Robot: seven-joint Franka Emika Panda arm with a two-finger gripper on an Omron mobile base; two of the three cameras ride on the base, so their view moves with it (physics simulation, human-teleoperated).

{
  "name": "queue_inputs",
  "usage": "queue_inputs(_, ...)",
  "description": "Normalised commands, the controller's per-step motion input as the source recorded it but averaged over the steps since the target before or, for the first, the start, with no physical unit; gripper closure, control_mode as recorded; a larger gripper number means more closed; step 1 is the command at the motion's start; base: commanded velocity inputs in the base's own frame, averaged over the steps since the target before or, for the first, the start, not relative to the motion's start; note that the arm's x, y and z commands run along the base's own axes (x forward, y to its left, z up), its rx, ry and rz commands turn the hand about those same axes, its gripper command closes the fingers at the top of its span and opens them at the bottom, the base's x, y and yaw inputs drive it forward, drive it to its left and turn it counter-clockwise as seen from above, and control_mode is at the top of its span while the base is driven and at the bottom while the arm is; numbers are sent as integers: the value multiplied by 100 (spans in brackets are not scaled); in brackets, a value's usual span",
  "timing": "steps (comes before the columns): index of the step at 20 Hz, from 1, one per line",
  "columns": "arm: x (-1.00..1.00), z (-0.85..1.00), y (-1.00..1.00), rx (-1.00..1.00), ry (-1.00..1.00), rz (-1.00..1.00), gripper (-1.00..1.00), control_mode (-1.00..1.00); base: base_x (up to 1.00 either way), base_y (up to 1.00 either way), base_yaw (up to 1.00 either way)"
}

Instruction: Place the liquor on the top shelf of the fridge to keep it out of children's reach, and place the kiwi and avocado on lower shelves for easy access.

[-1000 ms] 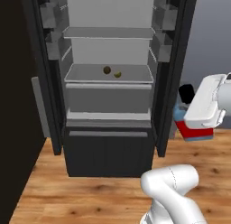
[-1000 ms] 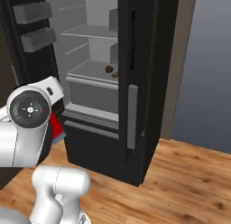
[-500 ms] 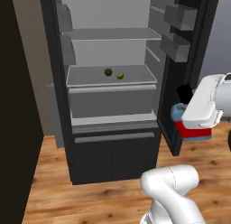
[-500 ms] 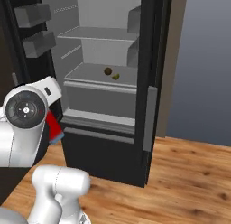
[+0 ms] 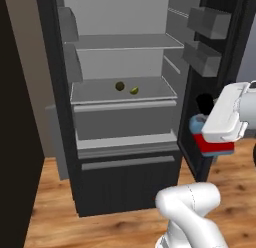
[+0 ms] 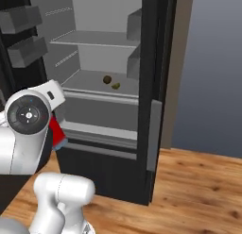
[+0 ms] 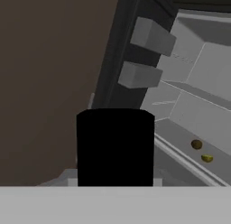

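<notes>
- Gripper: fingers themselves are hidden behind the white hand in the left base view; they are clamped on the liquor, which is held upright in front of the hand.
- Liquor, left base view: red lower body and light blue shoulder show below and left of the hand; black cap sits just above the blue part. Bottle is held in the air in front of the open fridge door, to the right of the cabinet opening, apart from every shelf.
- Liquor, right base view: only a sliver of the red body shows behind the round white wrist housing.
- Hand view: the bottle's black cap stands large and upright in the lower centre, blocking the fingertips.
- Fridge: black exterior, pale grey interior, doors swung open. Two grey door bins sit one above the other on the right-hand door, above the held bottle.
- Top shelf: thin, flat, pale grey, bare.
- Lower shelves: the deeper shelf with the raised front lip carries both fruits near its middle.
- Kiwi: small olive-brown ball, resting on that lipped shelf, left of the avocado.
- Avocado: small yellow-green oval, just beside the kiwi on its right and slightly nearer the front; whether they touch cannot be told.
- Both fruits also visible in the right base view and the hand view, same shelf, same order.
- Floor: wood planks in front of the fridge.
</notes>
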Motion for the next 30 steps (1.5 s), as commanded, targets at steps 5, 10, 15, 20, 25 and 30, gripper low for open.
queue_inputs(5, 0, 0, 0, 0, 0, 0, 100, 100, 64, 24, -5)
queue_inputs(10, 0, 0, 0, 0, 0, 0, 100, 100, 60, 32, -6)
queue_inputs(15, 0, 0, 0, 0, 0, 0, 100, 100, 59, 34, -7)
queue_inputs(20, 0, 0, 0, 0, 0, 0, 100, 100, 58, 32, -8)
queue_inputs(25, 0, 0, 0, 0, 0, 0, 100, 100, 57, 29, -8)
queue_inputs(30, 0, 0, 0, 0, 0, 0, 100, 100, 52, 32, -8)
